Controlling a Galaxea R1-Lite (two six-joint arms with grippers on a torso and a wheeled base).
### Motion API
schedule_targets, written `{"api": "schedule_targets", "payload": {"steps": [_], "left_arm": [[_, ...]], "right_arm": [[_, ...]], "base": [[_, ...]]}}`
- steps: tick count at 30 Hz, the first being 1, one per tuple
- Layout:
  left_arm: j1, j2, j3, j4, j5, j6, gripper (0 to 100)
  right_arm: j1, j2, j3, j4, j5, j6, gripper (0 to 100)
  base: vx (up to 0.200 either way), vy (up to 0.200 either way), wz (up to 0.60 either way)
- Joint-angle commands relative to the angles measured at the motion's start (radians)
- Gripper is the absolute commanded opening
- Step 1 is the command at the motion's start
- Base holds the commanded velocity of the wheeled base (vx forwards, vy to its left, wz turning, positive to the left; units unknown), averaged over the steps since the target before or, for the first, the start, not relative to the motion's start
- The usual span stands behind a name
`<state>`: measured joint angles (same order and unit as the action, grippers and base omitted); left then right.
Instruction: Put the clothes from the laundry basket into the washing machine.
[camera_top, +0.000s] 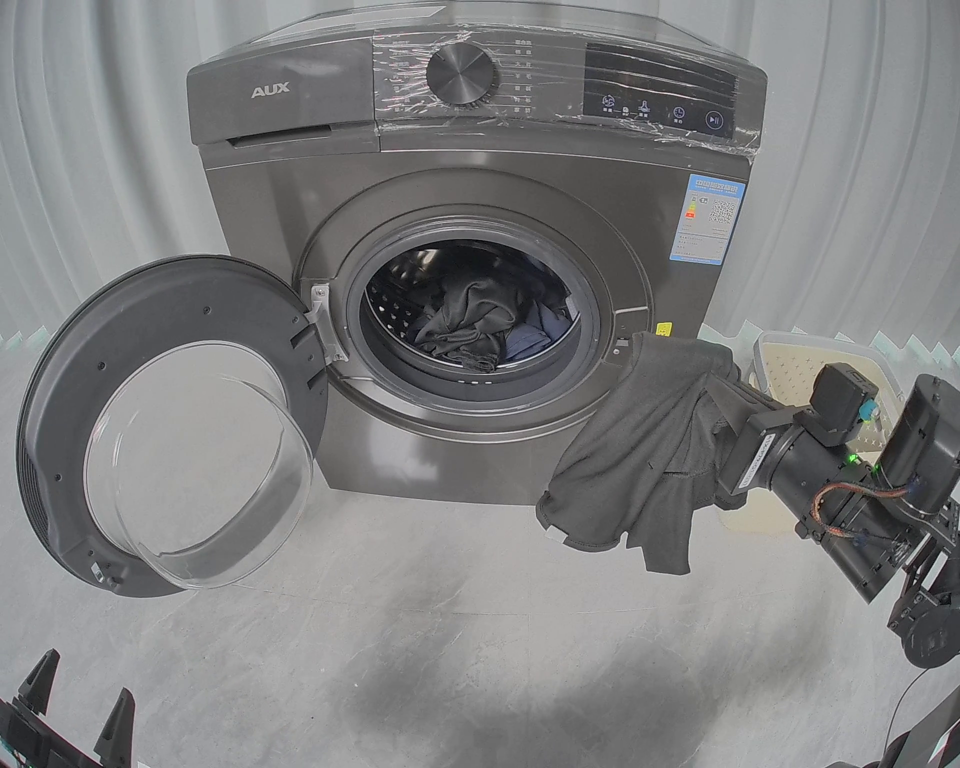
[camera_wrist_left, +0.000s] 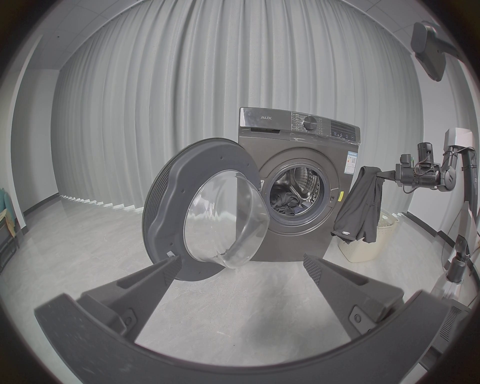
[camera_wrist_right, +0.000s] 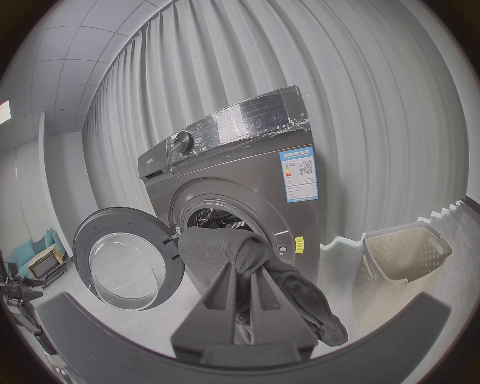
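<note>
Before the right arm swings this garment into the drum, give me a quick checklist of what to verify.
1. Grip: right end effector shut on the garment: ok.
2. Access: door swung wide open: ok.
3. Room: drum partly filled by clothes, space above them: ok.
4. Drag: garment hangs off the floor: ok.
5. Other arm: left end effector open, low, away from the opening: ok.
6. Remaining load: basket bottom hidden: cannot tell.

All three cameras toward washing machine (camera_top: 450, 190)
</note>
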<state>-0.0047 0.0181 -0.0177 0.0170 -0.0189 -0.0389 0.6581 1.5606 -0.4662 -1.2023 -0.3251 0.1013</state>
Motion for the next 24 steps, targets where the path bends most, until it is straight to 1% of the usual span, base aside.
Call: {"api": "schedule_targets", "payload": {"steps": [1, 24], "left_arm": [[0.0, -0.017, 0.012, 0.0, -0.001, -0.001, 100], [0.0, -0.017, 0.012, 0.0, 0.001, 0.001, 100]], "right_arm": [[0.0, 0.002, 0.0, 0.0, 0.0, 0.0, 0], [0.005, 0.006, 0.001, 0.0, 0.0, 0.002, 0]], "base": [[0.0, 0.0, 0.0], [0.0, 0.0, 0.0]]}}
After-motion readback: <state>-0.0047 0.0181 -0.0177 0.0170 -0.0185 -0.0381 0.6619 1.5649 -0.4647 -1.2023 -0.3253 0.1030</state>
